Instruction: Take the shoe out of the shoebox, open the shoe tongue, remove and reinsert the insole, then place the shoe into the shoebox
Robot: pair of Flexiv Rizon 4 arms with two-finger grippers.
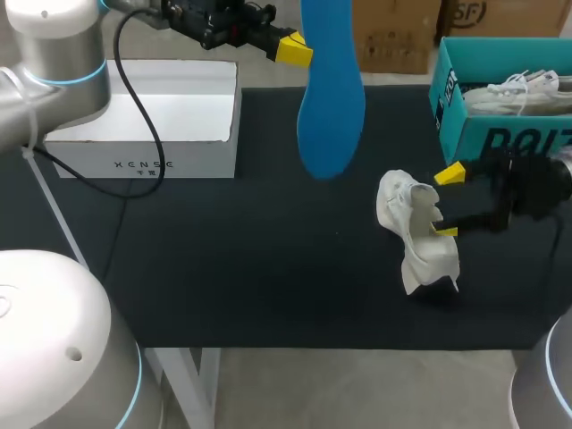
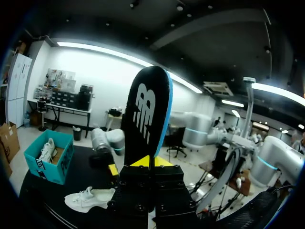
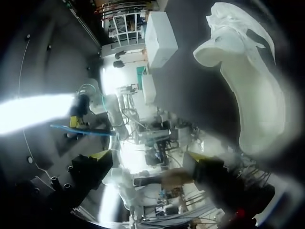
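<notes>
Nearest the camera, in the lower right of the head view, the white shoe [image 1: 418, 234] sat flat on its sole on the dark table [image 1: 223, 268], well out of its box. The right gripper [image 1: 447, 202] was moving well above the table with its fingers spread wide: the lower yellow tip only overlapped the shoe's collar in view, while the upper one looked clear of it, and the shoe was neither braced nor pinched. From the right wrist view the shoe [image 3: 252, 86] lay ahead of and to one side of those parted fingers. Farther back, at the upper middle of the frame, the left gripper [image 1: 293, 49] was clenched on the blue insole [image 1: 331, 98], which hung above the table and apart from the shoe; the left wrist view showed the insole [image 2: 145, 109] rising from between that gripper's [image 2: 150, 164] fingers. At the far edge, the teal shoebox [image 1: 456, 107] in the upper right held a second shoe [image 1: 518, 89], and a white box [image 1: 143, 134] stood in the upper left. By my reading, the unboxing and insole removal were done. How far the tongue was opened I could not tell. Reinserting the insole and boxing the shoe remained.
</notes>
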